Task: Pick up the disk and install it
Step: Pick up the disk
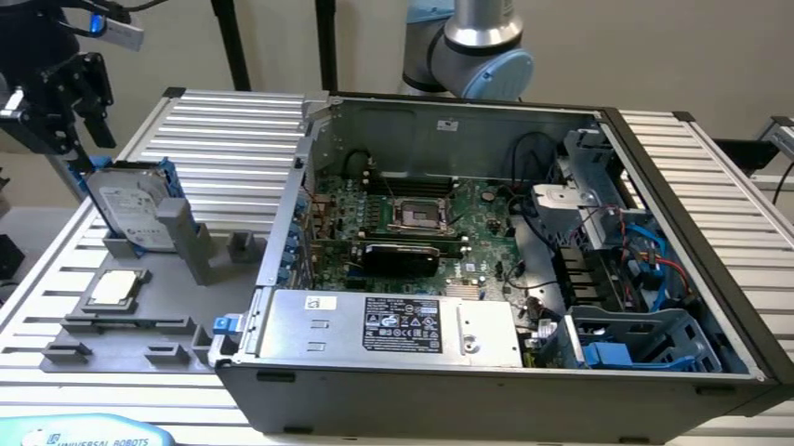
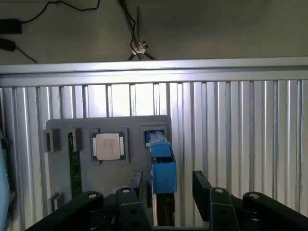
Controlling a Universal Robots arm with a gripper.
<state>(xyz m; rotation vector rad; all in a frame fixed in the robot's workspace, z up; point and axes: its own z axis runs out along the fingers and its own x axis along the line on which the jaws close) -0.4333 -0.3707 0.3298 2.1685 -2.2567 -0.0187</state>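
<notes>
Slatted table (image 1: pixel 236 130), disk (image 1: pixel 125 209) upright in holder (image 1: pixel 174 311), gripper (image 2: pixel 167 177) spread over it

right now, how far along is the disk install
Nothing looks done: the disk stands upright in its grey holder beside the computer case. In hand: the gripper is open, lined up over the disk, not gripping it. Left: grasping, lifting, installing it in the case.

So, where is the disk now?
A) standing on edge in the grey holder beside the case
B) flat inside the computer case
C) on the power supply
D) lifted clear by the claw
A: the disk stands on edge in the grey holder, outside the computer case, with the open claw close above it.
</notes>
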